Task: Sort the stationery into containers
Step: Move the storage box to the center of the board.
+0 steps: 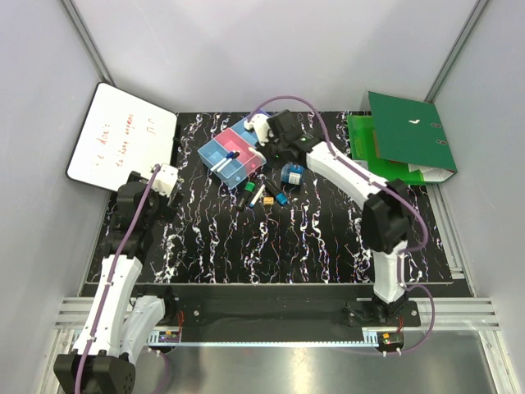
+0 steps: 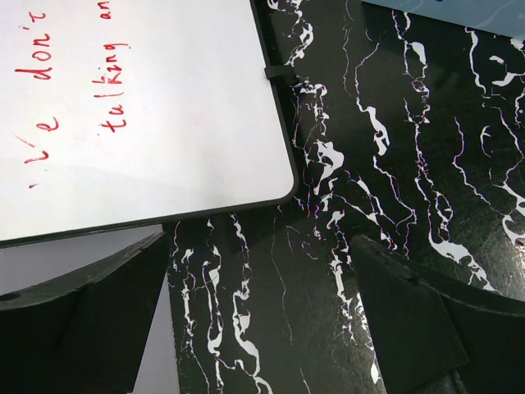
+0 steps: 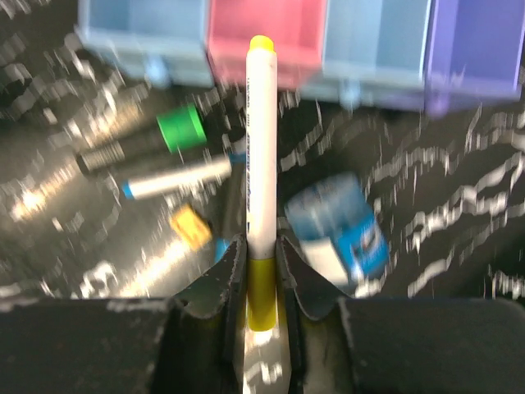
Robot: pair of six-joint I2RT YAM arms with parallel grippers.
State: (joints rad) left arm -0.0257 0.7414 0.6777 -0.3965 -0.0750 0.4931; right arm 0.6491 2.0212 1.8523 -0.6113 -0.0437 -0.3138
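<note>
Black, white-veined worktop (image 1: 328,238) in a grey-walled cell: right jaws hold a marker at the containers, left jaws wide and empty.
Right jaws are clamped on the yellow lower end of a white marker (image 3: 261,148) whose yellow tip points at the pink compartment of the containers (image 1: 212,150). The blurred wrist view does not show whether the tip is over the bin or short of it. Two other white markers lie in the left blue compartment of the containers. Loose on the worktop near them are a green-capped marker (image 3: 182,129), a blue-tipped white marker (image 3: 176,179), a small yellow piece (image 3: 190,226) and a blue roll (image 1: 292,175). Left jaws stand wide apart over bare worktop beside the whiteboard (image 2: 123,107) corner.
</note>
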